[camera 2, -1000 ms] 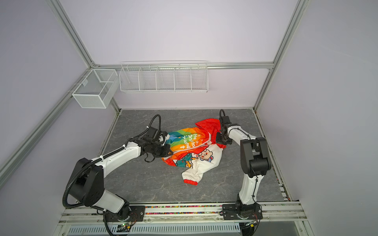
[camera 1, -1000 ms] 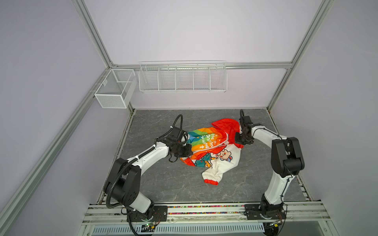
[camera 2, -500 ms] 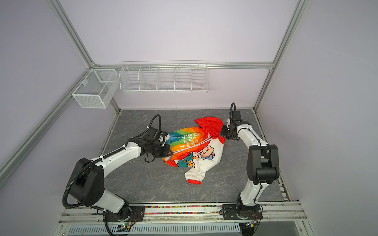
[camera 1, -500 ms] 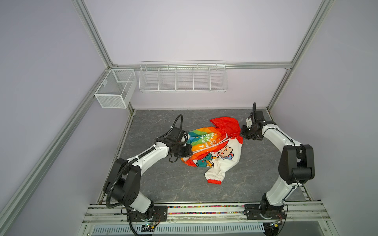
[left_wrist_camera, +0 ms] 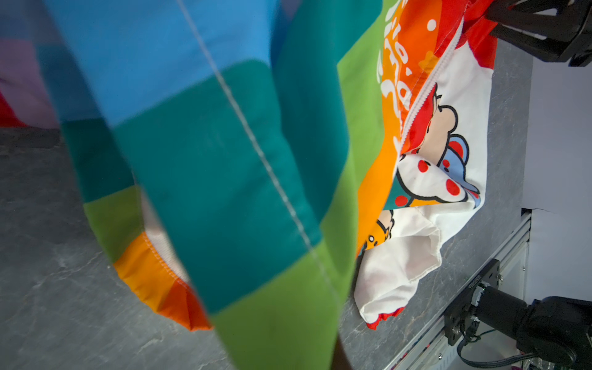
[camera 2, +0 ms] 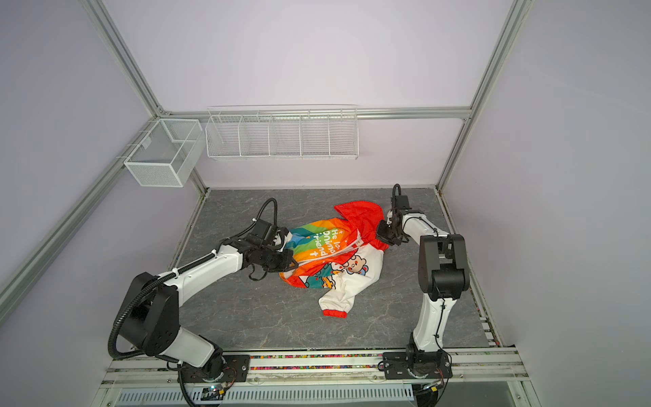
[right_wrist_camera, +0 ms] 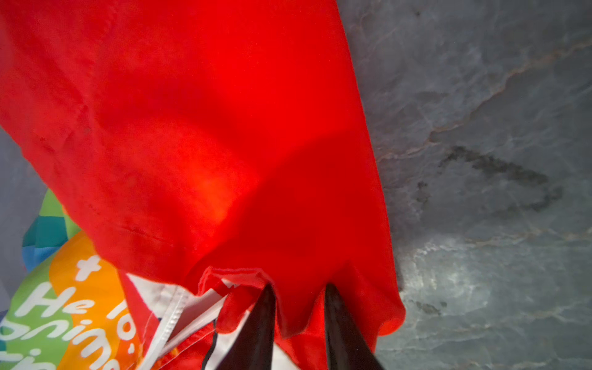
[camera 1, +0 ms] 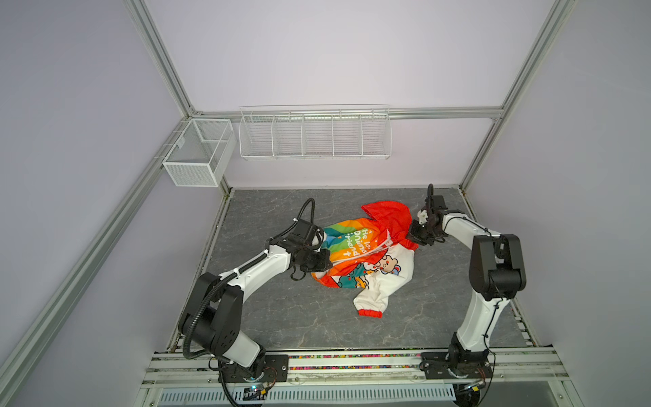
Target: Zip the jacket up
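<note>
Currently pinching the hem of the jacket [camera 1: 352, 243], crumpled on the desk [camera 1: 281, 317], with the left hand [camera 1: 322, 264] clamped shut at its 8 o'clock end, and straddling the red hood [camera 1: 387, 215] at 2 o'clock with the right hand [camera 1: 415, 234] parted, nearer the top of the zipper [camera 1: 366, 252], axis 8-to-2.
</note>
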